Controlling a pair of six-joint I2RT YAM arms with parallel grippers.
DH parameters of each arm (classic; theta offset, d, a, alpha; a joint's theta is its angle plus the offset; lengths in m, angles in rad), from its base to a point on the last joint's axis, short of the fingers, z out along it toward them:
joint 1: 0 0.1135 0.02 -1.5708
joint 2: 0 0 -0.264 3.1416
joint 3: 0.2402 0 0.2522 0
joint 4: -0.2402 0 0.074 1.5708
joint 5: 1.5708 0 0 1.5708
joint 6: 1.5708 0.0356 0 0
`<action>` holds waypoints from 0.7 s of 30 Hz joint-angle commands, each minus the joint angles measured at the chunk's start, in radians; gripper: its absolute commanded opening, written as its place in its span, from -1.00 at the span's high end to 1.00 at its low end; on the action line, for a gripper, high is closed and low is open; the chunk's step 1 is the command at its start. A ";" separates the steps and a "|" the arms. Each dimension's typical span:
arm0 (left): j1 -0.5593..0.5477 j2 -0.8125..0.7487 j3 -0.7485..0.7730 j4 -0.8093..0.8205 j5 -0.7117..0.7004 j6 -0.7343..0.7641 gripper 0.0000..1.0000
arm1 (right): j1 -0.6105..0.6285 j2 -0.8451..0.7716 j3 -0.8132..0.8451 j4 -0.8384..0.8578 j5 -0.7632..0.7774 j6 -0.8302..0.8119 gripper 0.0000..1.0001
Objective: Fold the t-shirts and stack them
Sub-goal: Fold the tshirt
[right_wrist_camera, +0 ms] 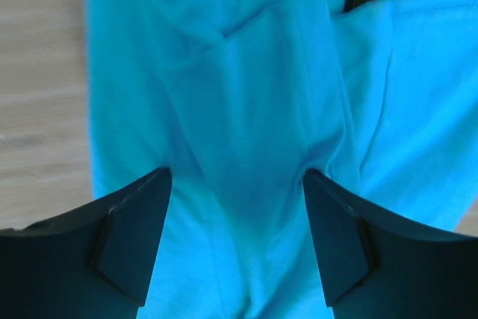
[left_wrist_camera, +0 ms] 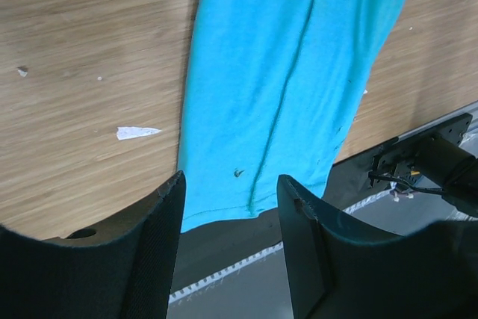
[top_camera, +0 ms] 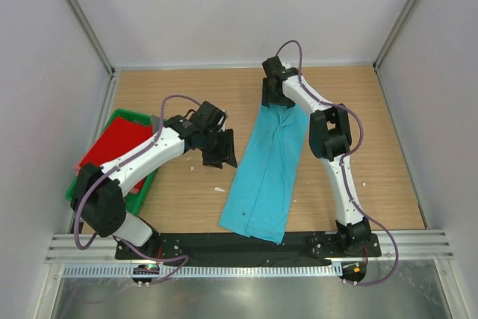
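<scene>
The turquoise-blue t-shirt (top_camera: 265, 169) lies folded lengthways into a long strip down the middle of the table, its near end over the black base rail. It fills the right wrist view (right_wrist_camera: 246, 110) and shows in the left wrist view (left_wrist_camera: 291, 80) with a small dark mark. My right gripper (top_camera: 278, 95) is open just above the shirt's far end, jaws either side of a fold. My left gripper (top_camera: 219, 149) is open and empty, left of the shirt's middle. The red t-shirt (top_camera: 112, 147) lies in the green tray. The orange shirt is out of view.
The green tray (top_camera: 138, 198) sits at the left edge under the left arm. A small white scrap (top_camera: 219, 189) lies on the wood left of the shirt, also in the left wrist view (left_wrist_camera: 137, 133). White walls enclose the table.
</scene>
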 commanded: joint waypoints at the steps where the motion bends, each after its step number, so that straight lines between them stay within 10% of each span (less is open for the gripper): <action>1: 0.031 -0.042 -0.012 -0.007 0.034 0.000 -0.08 | 0.027 0.094 0.121 0.053 0.001 -0.093 -0.56; 21: 0.048 -0.059 -0.196 0.100 0.075 -0.055 -0.08 | 0.086 0.007 0.367 0.134 -0.051 -0.147 -0.63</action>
